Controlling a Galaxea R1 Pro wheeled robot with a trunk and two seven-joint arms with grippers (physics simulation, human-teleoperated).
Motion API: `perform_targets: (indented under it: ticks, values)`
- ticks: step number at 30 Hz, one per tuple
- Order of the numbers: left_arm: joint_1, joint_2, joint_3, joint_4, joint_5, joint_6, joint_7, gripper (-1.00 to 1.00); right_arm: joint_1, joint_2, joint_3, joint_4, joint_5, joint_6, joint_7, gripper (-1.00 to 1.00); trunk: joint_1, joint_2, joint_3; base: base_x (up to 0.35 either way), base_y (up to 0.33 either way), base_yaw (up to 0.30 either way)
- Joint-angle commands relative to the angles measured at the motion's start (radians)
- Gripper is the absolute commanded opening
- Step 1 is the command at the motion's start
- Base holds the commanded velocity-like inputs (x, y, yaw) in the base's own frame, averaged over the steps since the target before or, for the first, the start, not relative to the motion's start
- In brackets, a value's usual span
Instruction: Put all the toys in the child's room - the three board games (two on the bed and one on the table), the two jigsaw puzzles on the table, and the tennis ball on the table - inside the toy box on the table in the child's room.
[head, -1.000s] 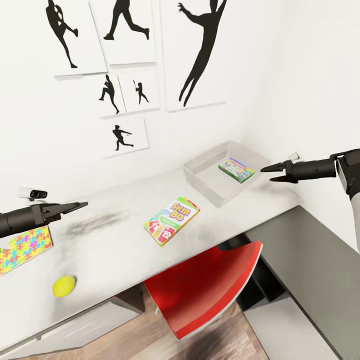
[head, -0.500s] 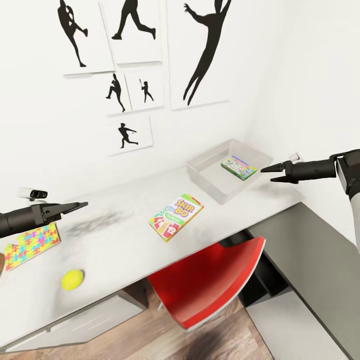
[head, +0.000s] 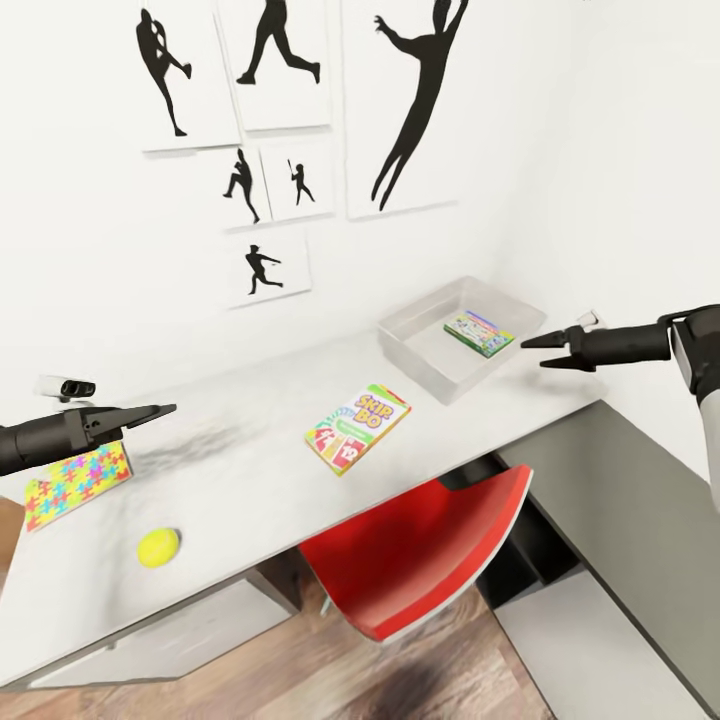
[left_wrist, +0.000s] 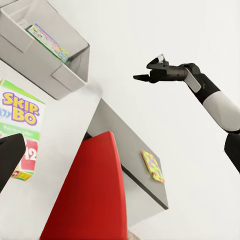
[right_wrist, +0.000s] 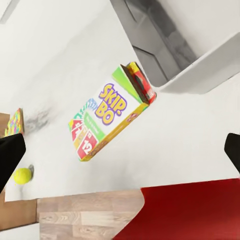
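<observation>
Hovering over the bench (head: 250, 470), our left tool (head: 165, 408) and right tool (head: 530, 343) hang empty, jaws wide open. Between them lies the Skip-Bo box (head: 357, 428); the toy box (head: 440, 352) sits just beside our right tool.

A child's bedroom or playroom in a home, rendered in simulation: black sports-silhouette pictures (head: 290, 120) hang on the white wall above a pale worktop (head: 250, 470). A Skip-Bo game box (head: 358, 428), a bright jigsaw puzzle (head: 78, 483) and a tennis ball (head: 158, 547) lie on it. A red chair (head: 420, 555) is tucked beneath, over wood-plank floor (head: 320, 680).
</observation>
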Motion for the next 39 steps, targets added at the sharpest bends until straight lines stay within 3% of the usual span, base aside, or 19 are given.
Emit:
perform_targets:
  ticks: [1, 12, 39]
  values:
    - [-0.001, 0.001, 0.0, 0.0, -0.001, 0.011, -0.004, 1.0, 0.001, 0.001, -0.01, 0.0, 0.01, 0.009, 0.008, 1.0, 0.0, -0.002, 0.0, -0.12, 0.076, 0.0]
    - [-0.001, 0.001, 0.001, 0.0, -0.001, 0.012, -0.004, 1.0, 0.007, 0.001, -0.052, -0.002, 0.01, 0.009, 0.007, 1.0, 0.0, -0.002, 0.017, -0.119, 0.122, 0.0]
    - [-0.001, 0.002, 0.003, 0.0, 0.001, 0.013, -0.004, 1.0, 0.012, 0.001, -0.06, -0.002, 0.01, 0.009, 0.007, 1.0, 0.0, -0.002, 0.027, -0.029, 0.017, -0.004]
